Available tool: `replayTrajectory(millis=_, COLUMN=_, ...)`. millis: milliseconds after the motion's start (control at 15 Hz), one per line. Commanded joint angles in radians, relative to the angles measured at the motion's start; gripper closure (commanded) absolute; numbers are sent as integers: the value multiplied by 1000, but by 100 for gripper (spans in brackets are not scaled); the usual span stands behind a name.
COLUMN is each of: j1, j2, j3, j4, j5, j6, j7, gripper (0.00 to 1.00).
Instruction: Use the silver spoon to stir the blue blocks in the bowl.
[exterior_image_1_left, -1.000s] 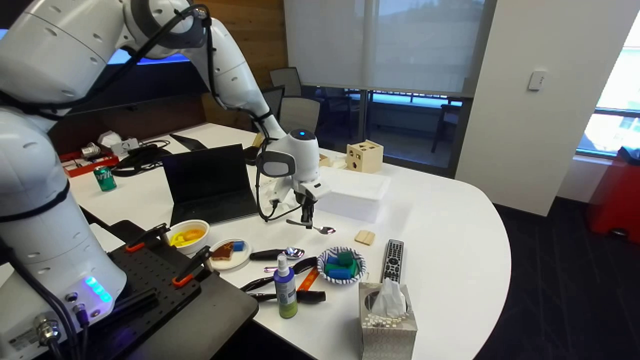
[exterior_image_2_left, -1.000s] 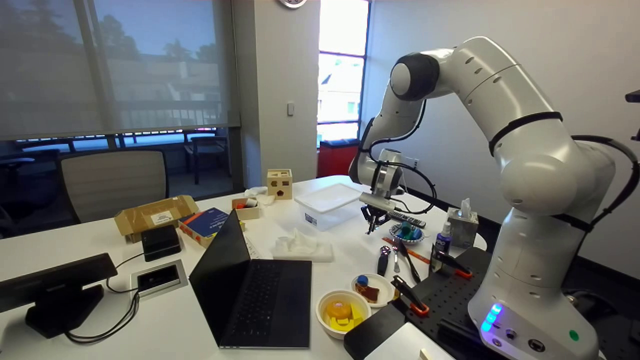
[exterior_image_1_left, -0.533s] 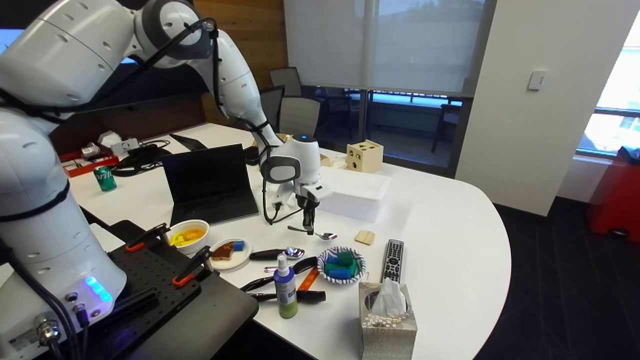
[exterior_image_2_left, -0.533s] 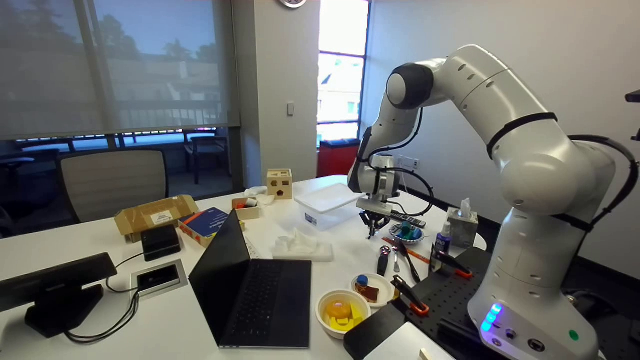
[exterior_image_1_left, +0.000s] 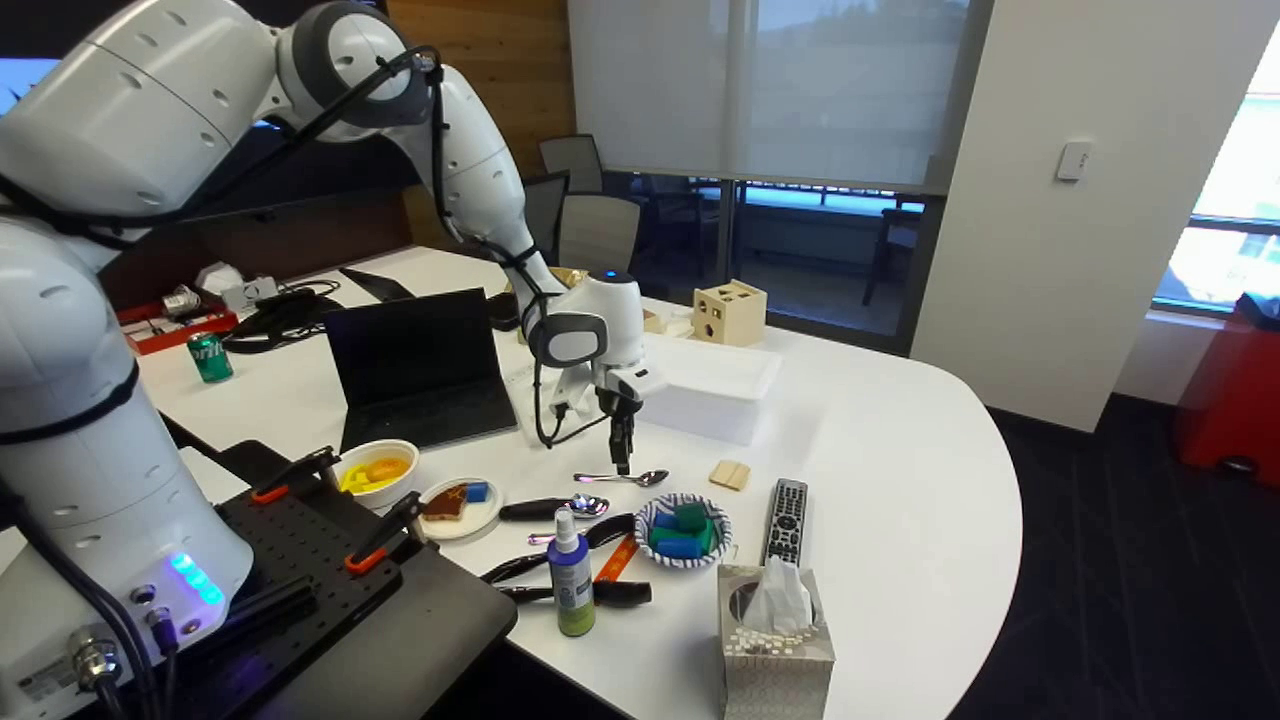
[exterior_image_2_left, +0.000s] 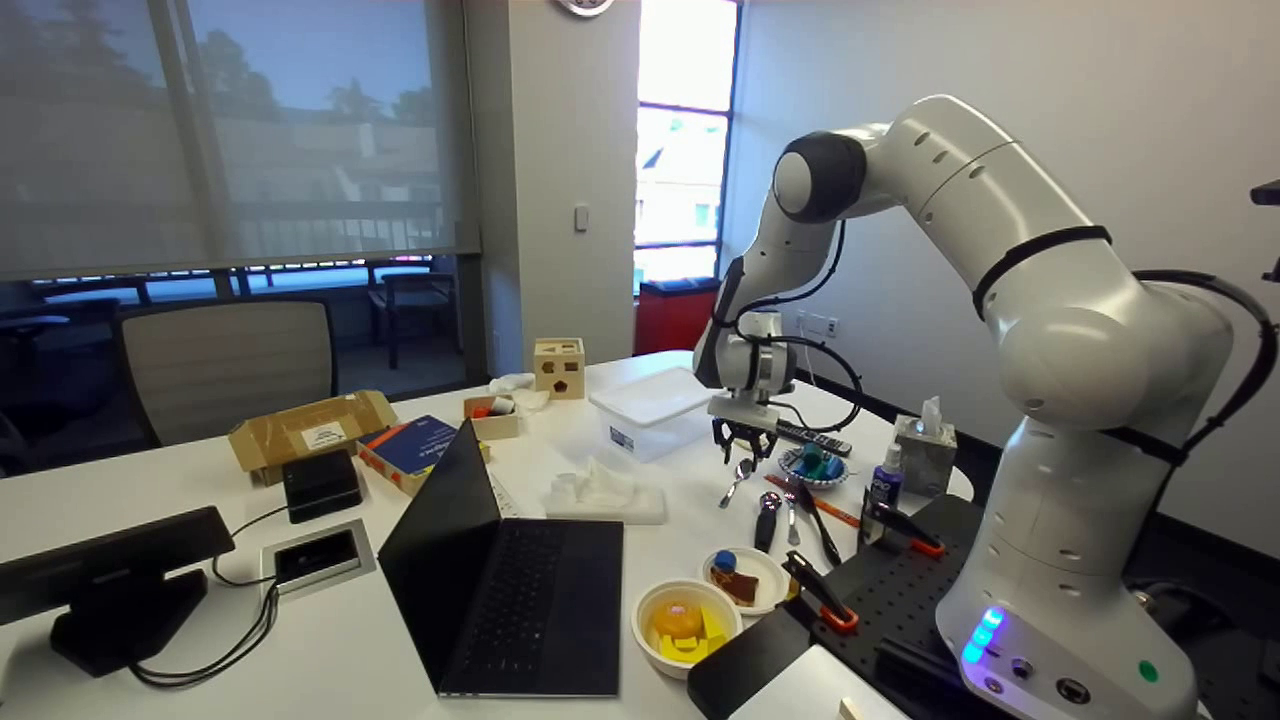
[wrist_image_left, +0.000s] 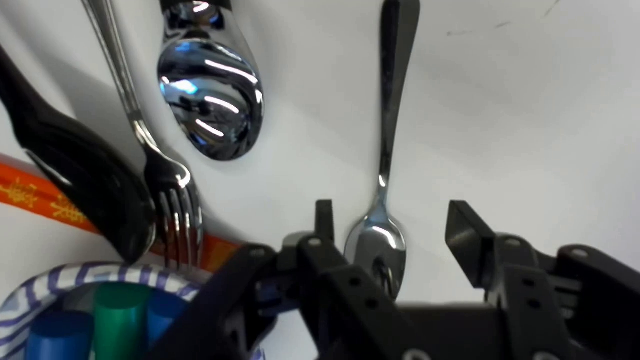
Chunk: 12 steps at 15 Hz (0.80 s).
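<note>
The silver spoon (wrist_image_left: 395, 85) lies flat on the white table, its bowl end nearer my gripper in the wrist view. My gripper (wrist_image_left: 392, 220) stands open above it, one finger to each side of the spoon's neck and head, touching neither. In an exterior view the spoon (exterior_image_1_left: 650, 478) rests just under the fingertips. The bowl (exterior_image_1_left: 683, 563), with a blue-and-white patterned rim, sits close by toward the tissue box. Inside it are blue blocks (exterior_image_1_left: 679, 548) along with green ones. Part of the bowl and the blocks is cut off in the wrist view.
Beside the spoon lie a black-handled spoon (wrist_image_left: 215, 100), a fork (wrist_image_left: 175, 200) and a black utensil (wrist_image_left: 75, 165). A spray bottle (exterior_image_1_left: 572, 585), tissue box (exterior_image_1_left: 775, 660), remote (exterior_image_1_left: 786, 520) and wooden piece (exterior_image_1_left: 730, 475) surround the bowl. Behind the gripper is a lidded plastic box (exterior_image_1_left: 705, 390).
My gripper was shut with the spoon at its fingertips and moved slightly down toward the table. It has now opened, and the spoon has come to lie on the tabletop.
</note>
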Motion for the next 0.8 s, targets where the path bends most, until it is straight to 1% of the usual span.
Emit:
replayTrajectory(millis=0, j1=-17, j2=-143, j3=24, j4=-103, j5=-44, j6=10, j7=-8, gripper=8)
replayTrajectory(millis=67, j1=-4, j2=-183, j3=13, j4=-135, j5=-60, j6=18, j7=-12, gripper=0)
replayTrajectory(millis=267, j1=27, j2=-308, j3=-9, j4=-219, j5=-123, j6=14, j7=-8, gripper=0)
replayTrajectory(millis=533, j1=131, j2=-478, j3=-101, j4=-330, j5=-278, j6=12, j7=51, gripper=0)
replayTrajectory(millis=600, j1=161, j2=-508, j3=-130, j4=-346, j5=-325, j6=11, j7=75, gripper=0)
replayTrajectory(millis=733, j1=194, j2=-555, j3=-161, j4=-362, j5=-405, j6=1, j7=113, gripper=0)
